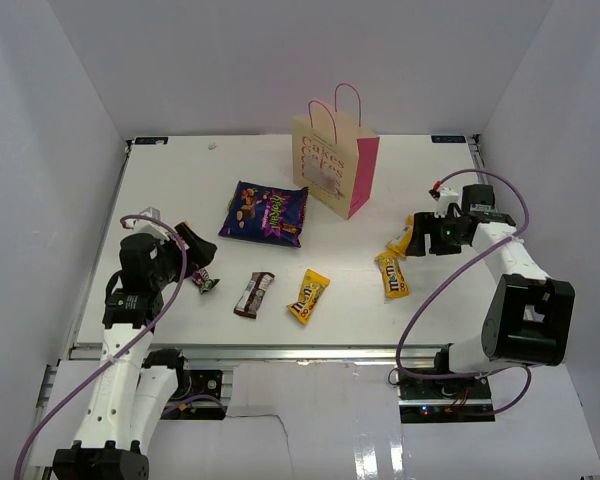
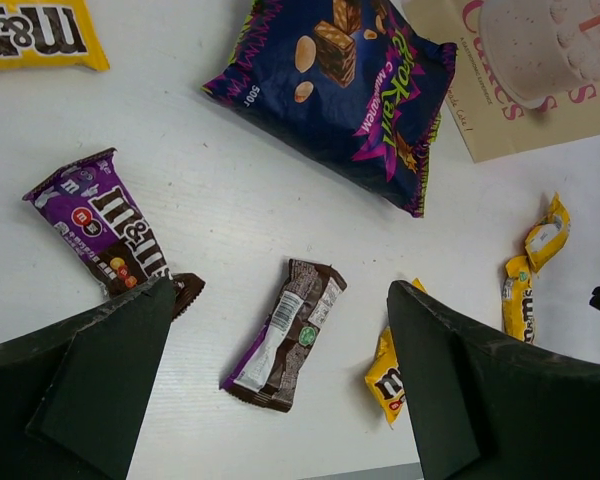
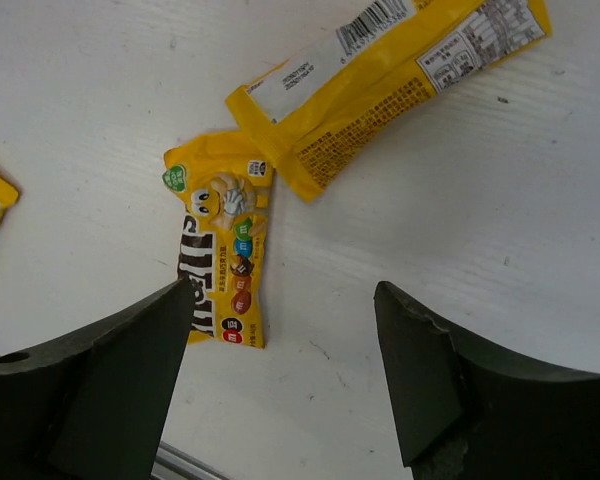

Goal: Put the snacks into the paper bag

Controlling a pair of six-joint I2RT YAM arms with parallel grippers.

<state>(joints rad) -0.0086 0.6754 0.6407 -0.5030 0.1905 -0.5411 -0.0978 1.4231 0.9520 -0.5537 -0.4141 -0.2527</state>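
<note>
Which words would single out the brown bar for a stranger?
From the upright paper bag, come toward the near edge, past the large dark purple bag. The brown bar lies there between a small purple wrapper and a yellow pack; it alone is brown.

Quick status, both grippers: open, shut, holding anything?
Left gripper: jaws open, empty, brown bar below.
Right gripper: jaws open, empty, yellow M&M's pack below.
</note>
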